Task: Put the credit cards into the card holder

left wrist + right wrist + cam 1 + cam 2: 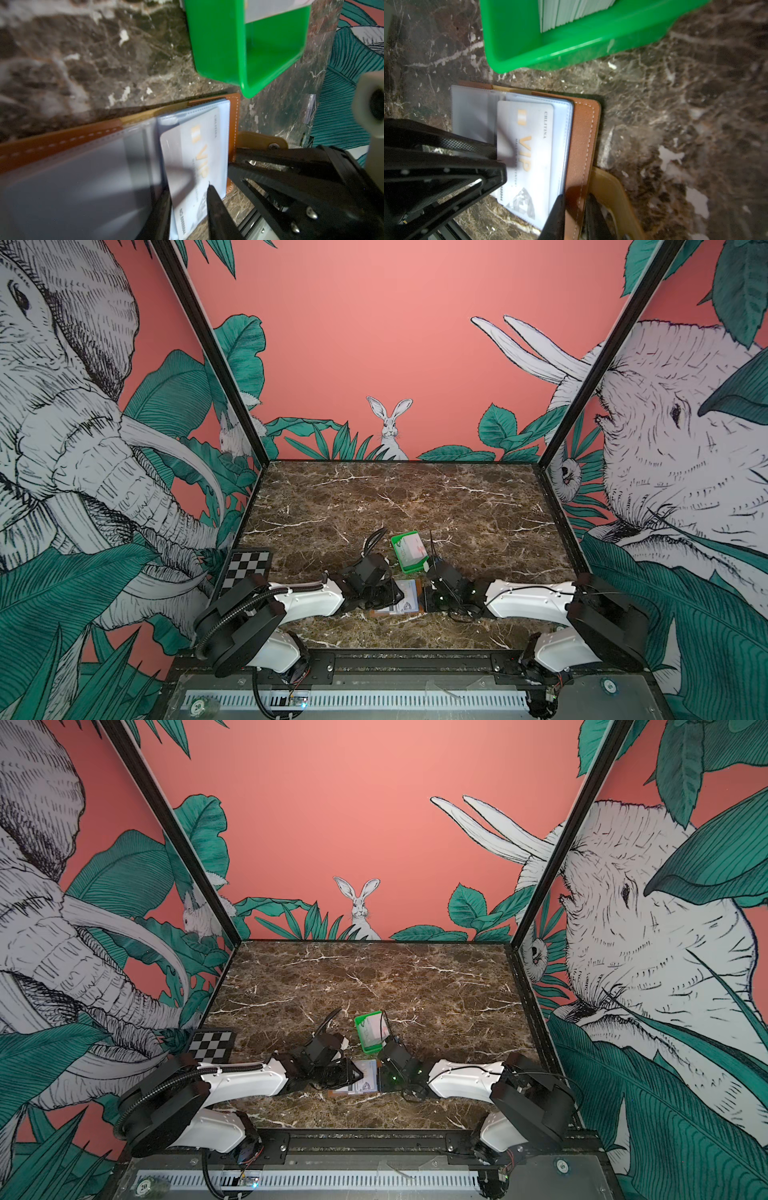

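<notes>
Right wrist view, nearest entry: right gripper (575, 199), fingers part open, one on either side of the outer stitched edge of the card holder (583, 135). Tan-brown; lay open and flat near the front edge of the marble table (415, 497), between the two arms in both top views. Snap tab (261, 141): stuck out from that same edge, beside those fingers. VIP card (529, 149), pale with gold lettering: appeared partly tucked into a clear sleeve (566, 124) of the holder, with the long edge toward the spine outside the plastic. Left gripper (188, 185): fingers stood a little apart, one on either side of that card; could not tell whether clamped on it. Green tray (550, 54): stood just beyond the holder. Held a packed stack of credit cards (571, 14). Checkerboard (249, 568): lay off to the left, by the wall.
</notes>
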